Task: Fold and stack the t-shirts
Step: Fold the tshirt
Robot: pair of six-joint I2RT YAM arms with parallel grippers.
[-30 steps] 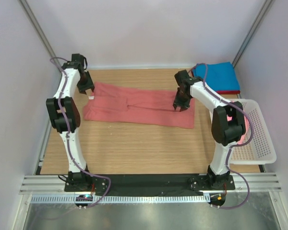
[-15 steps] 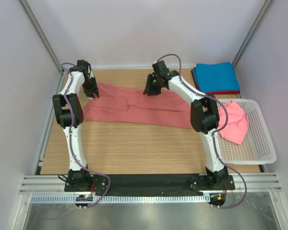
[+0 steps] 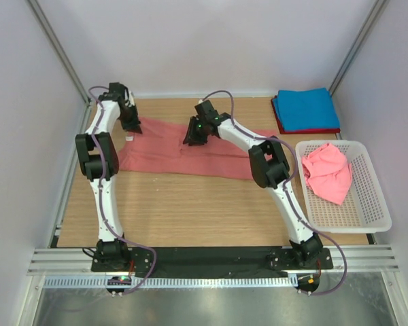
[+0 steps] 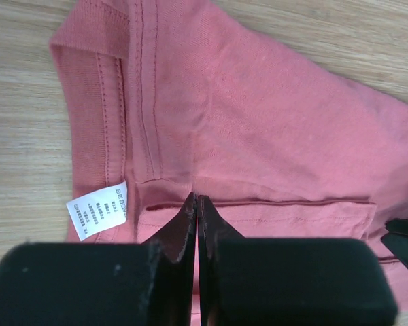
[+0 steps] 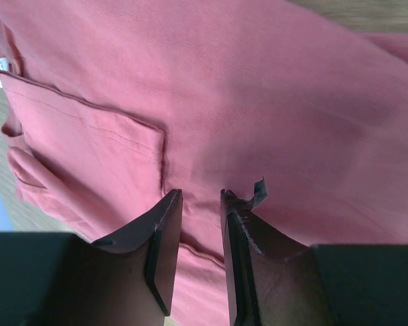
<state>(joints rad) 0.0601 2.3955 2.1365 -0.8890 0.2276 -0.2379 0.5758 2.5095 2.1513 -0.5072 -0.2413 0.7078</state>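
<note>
A coral t-shirt [image 3: 163, 153] lies flat in a long strip across the back of the table. My left gripper [image 3: 131, 125] is at its left end by the collar. In the left wrist view the gripper [image 4: 196, 198] is shut, its tips over the shirt [image 4: 258, 122] beside a white care label [image 4: 96, 210]. My right gripper [image 3: 192, 136] hovers over the shirt's middle at its far edge. In the right wrist view it [image 5: 200, 193] is narrowly open with only the shirt [image 5: 258, 88] below it.
A folded blue shirt [image 3: 306, 109] lies on a red one at the back right corner. A white basket [image 3: 367, 217] on the right holds a crumpled pink shirt [image 3: 326, 173]. The right arm stretches across the shirt's right half.
My right gripper has swept left from the shirt's right end to its middle. The left gripper has stayed at the collar end, shifting only slightly.
</note>
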